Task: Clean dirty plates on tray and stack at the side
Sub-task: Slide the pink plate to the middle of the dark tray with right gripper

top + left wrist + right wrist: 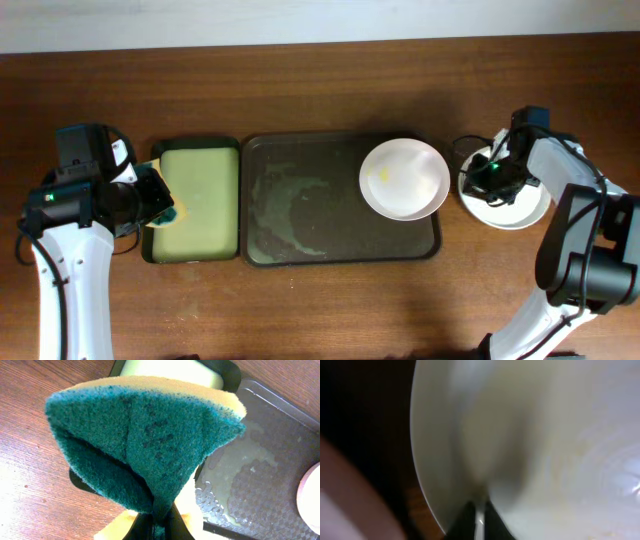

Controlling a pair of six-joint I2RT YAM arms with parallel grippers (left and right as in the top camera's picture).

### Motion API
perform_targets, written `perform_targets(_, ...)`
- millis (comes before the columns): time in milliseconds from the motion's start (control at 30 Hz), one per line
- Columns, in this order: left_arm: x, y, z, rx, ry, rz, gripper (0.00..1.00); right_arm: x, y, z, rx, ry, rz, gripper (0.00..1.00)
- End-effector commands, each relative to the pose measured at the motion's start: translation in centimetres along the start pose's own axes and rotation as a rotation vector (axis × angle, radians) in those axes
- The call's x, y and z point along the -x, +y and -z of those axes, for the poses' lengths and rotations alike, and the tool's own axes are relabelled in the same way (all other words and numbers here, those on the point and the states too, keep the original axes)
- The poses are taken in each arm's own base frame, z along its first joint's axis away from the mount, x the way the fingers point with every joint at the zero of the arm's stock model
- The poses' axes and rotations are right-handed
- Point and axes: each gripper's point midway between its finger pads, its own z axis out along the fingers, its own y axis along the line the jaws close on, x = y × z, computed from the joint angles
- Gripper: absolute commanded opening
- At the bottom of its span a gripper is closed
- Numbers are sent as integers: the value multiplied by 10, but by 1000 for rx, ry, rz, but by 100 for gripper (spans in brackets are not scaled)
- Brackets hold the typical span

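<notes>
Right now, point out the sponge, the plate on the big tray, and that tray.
sponge (150, 445): left wrist view, green scouring face.
plate (404, 178): overhead view, its centre.
tray (300, 212): overhead view, bare wet floor.

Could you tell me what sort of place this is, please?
Probably a tabletop dishwashing test bench: a wooden table, a dark tray holding a smeared plate, and a green sponge.

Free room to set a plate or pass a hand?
Dark tray: left and middle, between small tray and white plate, bare but wet. Table in front of trays: free. Crowded: left tool with sponge at small tray's edge; right tool over side plates.
</notes>
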Motion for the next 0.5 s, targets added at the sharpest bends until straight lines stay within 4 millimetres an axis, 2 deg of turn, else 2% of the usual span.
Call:
perform_targets(0, 1, -3, 5, -16, -18, -23, 0, 8, 25, 9, 97, 7, 58, 16)
perform_targets(33, 1, -3, 5, -17, -18, -23, 0, 10, 27, 14, 96, 6, 74, 19)
perform_targets(133, 1, -3, 5, -17, -18, -23, 0, 22, 35, 47, 63, 4, 101, 34)
perform_targets(167, 1, -3, 5, -17, -21, -23, 0, 22, 43, 62, 61, 15, 134, 37)
perform_targets(233, 2, -3, 5, -17, -21, -23, 0, 12, 51, 68, 54, 57, 191, 38)
perform_targets(267, 2, -3, 5, -17, -21, -23, 0, 5, 52, 65, 49, 80, 211, 38)
perform_targets(367, 1, -3, 5, -16, -18, -23, 0, -14, 38, 31, -99, 125, 256, 38)
perform_targets(433, -1, -2, 5, -14, -10, -22, 0, -23, 34, 15, -126, 133, 247, 38)
perform_targets(467, -1, -2, 5, -14, -10, -22, 0, -27, 30, 5, -123, 133, 233, 35)
